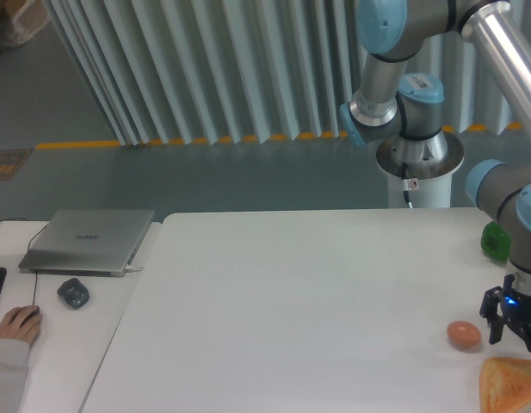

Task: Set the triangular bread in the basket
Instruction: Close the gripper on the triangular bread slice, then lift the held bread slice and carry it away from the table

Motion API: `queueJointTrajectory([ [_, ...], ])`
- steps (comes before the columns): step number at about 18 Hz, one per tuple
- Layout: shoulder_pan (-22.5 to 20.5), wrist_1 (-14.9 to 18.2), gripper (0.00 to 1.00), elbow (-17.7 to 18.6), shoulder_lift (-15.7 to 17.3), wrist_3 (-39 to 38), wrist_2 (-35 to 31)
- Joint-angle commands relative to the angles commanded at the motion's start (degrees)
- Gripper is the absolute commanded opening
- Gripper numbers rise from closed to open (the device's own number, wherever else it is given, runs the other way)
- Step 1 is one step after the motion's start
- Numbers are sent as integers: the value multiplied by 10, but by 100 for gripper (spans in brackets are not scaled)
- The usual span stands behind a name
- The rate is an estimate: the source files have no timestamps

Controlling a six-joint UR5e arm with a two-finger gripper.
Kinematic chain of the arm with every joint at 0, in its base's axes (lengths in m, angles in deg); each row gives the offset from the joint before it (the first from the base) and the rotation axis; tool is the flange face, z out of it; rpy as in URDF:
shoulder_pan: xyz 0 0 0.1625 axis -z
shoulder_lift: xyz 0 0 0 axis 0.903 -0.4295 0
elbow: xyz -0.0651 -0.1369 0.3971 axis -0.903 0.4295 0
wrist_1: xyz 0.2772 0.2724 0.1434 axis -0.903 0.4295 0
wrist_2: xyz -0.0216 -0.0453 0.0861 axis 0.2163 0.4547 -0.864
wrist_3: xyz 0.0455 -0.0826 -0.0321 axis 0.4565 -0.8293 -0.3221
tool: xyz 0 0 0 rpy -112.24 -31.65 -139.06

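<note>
So from my seat, the triangular bread (509, 385) sits at the table's (291, 301) near right corner, partly cut off by the frame. My gripper (515, 327) hangs right above its far edge, fingers spread apart, nothing in them. The brown egg (464, 335) lies just left of it. Farther back along the right edge there's a green pepper (494, 240). Laptop (89, 242) sits off the far left corner.

I see the flat triangular slice of bread (506, 385), golden-orange on its toasted face with paler edges, lying flat on the white tabletop at its near right corner. One tip points up and left; its right and lower parts are cut off by the picture's edge.
</note>
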Motion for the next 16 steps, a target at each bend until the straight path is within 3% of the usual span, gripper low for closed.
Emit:
queueJointTrajectory([
  [5,4,-9,100,4,-14,4,-1],
  [6,4,-9,93,4,-15,4,-1],
  [7,4,-9,74,4,-15,4,-1],
  [10,4,-9,38,2,-15,4,-1],
  [12,4,-8,5,0,-12,4,-1],
  [13,4,-8,0,0,-11,4,-2],
  [16,4,-8,0,-1,1,-3,-1],
])
